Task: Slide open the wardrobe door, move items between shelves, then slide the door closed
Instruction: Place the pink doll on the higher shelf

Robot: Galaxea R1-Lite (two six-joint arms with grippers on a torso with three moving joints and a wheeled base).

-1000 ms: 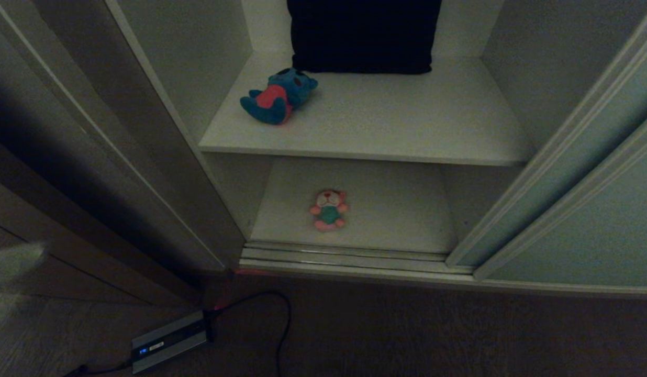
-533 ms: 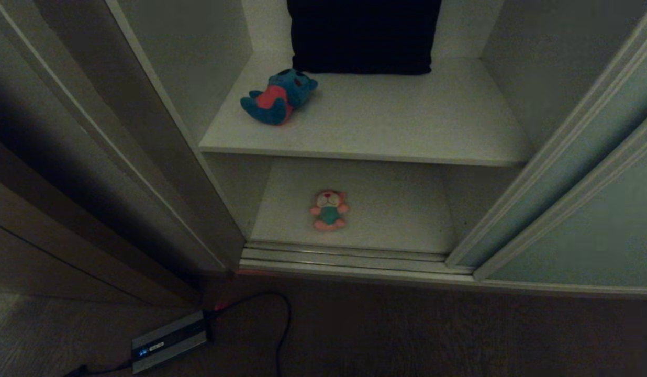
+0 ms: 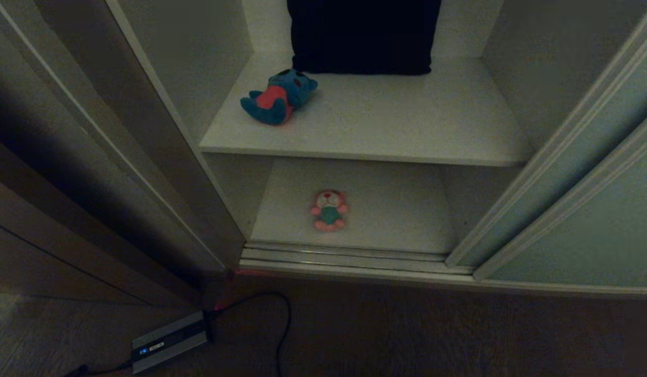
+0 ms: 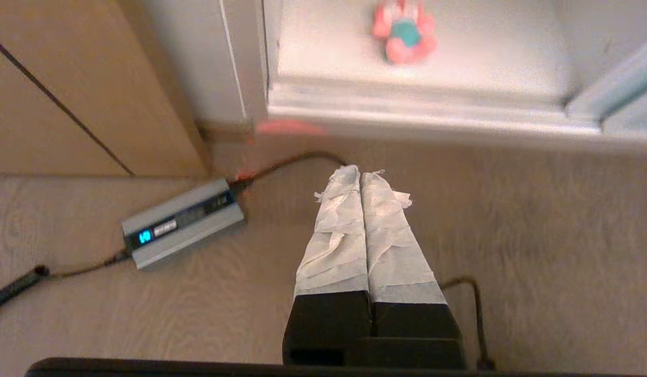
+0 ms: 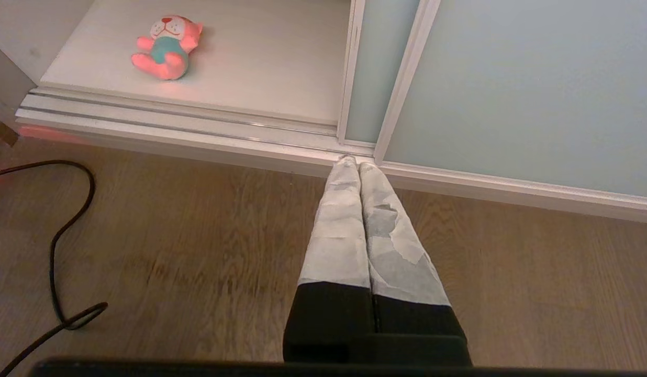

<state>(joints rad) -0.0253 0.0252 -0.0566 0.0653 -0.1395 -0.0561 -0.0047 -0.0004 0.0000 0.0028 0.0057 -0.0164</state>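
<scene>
The wardrobe stands open, its pale grey-green sliding door [image 3: 580, 199] pushed to the right. A blue plush toy with a red belly [image 3: 278, 97] lies on the upper shelf [image 3: 407, 125]. A pink plush toy in a teal shirt [image 3: 328, 210] lies on the lower shelf [image 3: 397, 209], and the right wrist view shows the pink toy [image 5: 166, 47] too. Neither arm is in the head view. My left gripper [image 4: 360, 172] is shut and empty above the floor, short of the wardrobe. My right gripper [image 5: 353, 163] is shut and empty, near the door's bottom corner [image 5: 378, 152].
A big dark cushion [image 3: 363, 34] leans at the back of the upper shelf. A ribbed floor track [image 3: 349, 256] runs along the wardrobe's threshold. A grey power brick [image 3: 169, 341] with a black cable [image 3: 281, 324] lies on the wooden floor. Dark brown panels [image 3: 51, 209] stand at the left.
A pale blurred shape at the head view's left edge one second ago has gone from view. The toys, door and shelves have not moved.
</scene>
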